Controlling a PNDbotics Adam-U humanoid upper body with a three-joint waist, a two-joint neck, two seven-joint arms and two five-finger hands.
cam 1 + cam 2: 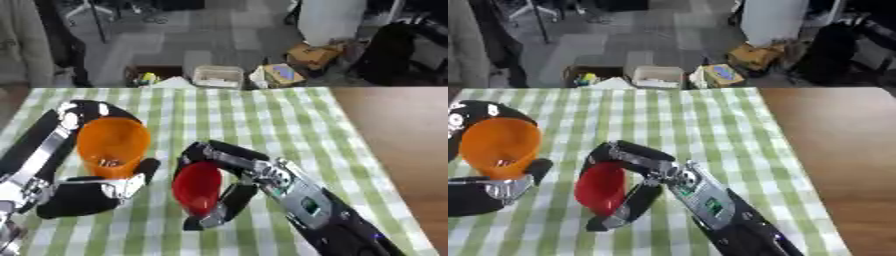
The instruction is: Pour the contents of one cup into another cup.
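Left eye view: checked tablecloth [262,125].
Left hand [87,192]: fingers curled round orange cup [112,145].
Right hand [229,175]: clasps red cup [197,187].

Head stereo pair, downward, overlapping tabletop [262,115]

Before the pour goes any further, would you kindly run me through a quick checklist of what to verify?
1. Left robot hand curled round the orange cup: ok.
2. Right robot hand curled round the red cup: ok.
3. Orange cup has contents: ok, small bits show at its bottom.
4. Red cup empty and ready to receive: cannot tell, its inside is not clearly visible.
5. One cup's mouth lined up over the other: not ok, they sit side by side, apart.
6. Both cups over the checked cloth: ok.
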